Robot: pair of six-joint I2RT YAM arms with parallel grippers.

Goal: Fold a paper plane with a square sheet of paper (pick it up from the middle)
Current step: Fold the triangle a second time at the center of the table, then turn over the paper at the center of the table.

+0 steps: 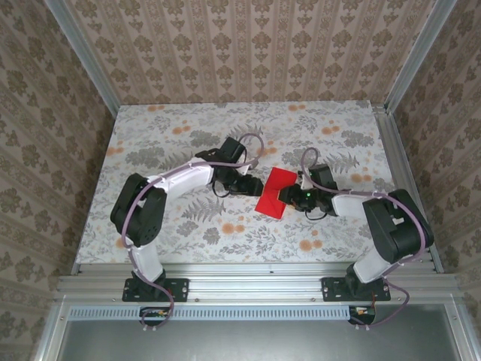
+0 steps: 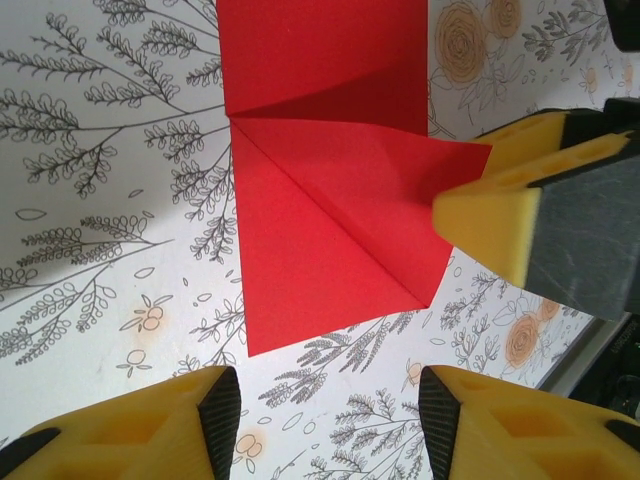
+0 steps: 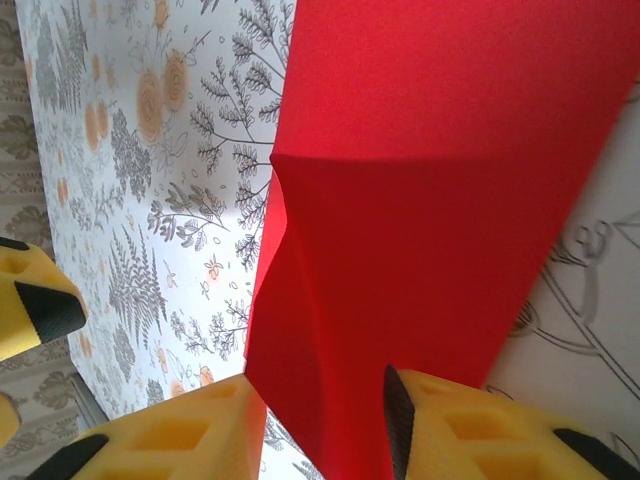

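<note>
— Starting on our left: how does our left pincer (image 1: 254,186) stand?
— Low over the table (image 1: 150,150), jaws apart with nothing between them. From its own wrist we see the flowered table top through the gap, so it is released.
— And the sheet of paper (image 1: 273,192)?
— It is lying on the table near the middle, straight ahead of that pincer's tips and just beyond them. It is partly folded, with one corner turned in and a slanting crease across it. From above, its long side runs away from us, across the line between our two pincers.
— On to the right, then.
— Our right pincer (image 1: 288,197) reaches in from the sheet's other side. Its jaws stand apart too, with red showing through the gap. One fingertip (image 2: 480,215) touches the sheet's right corner. We judge it is clamped on nothing.
— Which is nearer?
— The right one, since it is in contact. The sheet lies between the two, so our left would have to come forward to reach it.
</note>
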